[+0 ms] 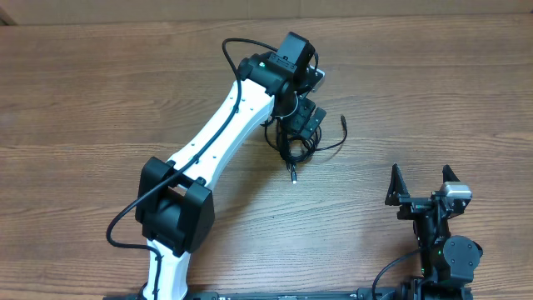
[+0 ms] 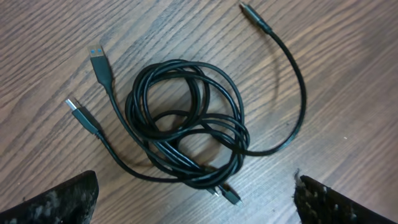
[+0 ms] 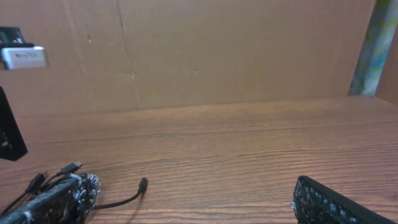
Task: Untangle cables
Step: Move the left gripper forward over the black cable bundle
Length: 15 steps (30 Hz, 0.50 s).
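The cables [image 2: 186, 124] are a knot of thin black cords lying on the wooden table, with two USB plugs [image 2: 99, 62] at the left, a small plug [image 2: 255, 15] on a loose end at the top right and small connectors [image 2: 227, 194] at the bottom. In the overhead view the bundle [image 1: 296, 137] lies just under my left gripper [image 1: 304, 117]. My left gripper [image 2: 196, 202] is open, hovering above the bundle, its fingers at the bottom corners. My right gripper [image 3: 193, 205] is open and empty, far from the bundle, at the table's front right [image 1: 420, 192]. A loose cable end [image 3: 142, 185] shows in the right wrist view.
The left arm [image 1: 225, 133] stretches diagonally across the table from the front left. A brown cardboard wall [image 3: 217, 50] stands behind the table. The wood table [image 1: 100, 100] is bare to the left and right of the bundle.
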Motion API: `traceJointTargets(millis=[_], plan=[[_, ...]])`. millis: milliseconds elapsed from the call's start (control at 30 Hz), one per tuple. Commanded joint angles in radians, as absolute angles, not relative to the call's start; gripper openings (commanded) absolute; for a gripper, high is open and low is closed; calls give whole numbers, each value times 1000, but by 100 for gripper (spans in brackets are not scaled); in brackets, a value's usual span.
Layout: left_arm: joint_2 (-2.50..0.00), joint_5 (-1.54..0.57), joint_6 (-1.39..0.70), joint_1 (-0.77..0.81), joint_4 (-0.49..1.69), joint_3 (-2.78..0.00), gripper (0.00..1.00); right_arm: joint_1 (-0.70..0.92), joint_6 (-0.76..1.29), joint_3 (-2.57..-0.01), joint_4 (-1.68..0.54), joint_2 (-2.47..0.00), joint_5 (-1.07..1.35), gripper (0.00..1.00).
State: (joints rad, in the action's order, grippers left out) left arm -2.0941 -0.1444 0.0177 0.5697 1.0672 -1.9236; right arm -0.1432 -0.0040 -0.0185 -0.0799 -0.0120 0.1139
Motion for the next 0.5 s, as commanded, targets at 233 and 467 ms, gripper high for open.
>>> traceJointTargets(millis=[233,467], plan=[[-2186,-52,-116,573,1056,-1944,100,-147,-9,-9,-77,-3,102,100],[-2188,66,-78,573,923,-1944,100,-147,-9,-9,-77,-3,102,100]])
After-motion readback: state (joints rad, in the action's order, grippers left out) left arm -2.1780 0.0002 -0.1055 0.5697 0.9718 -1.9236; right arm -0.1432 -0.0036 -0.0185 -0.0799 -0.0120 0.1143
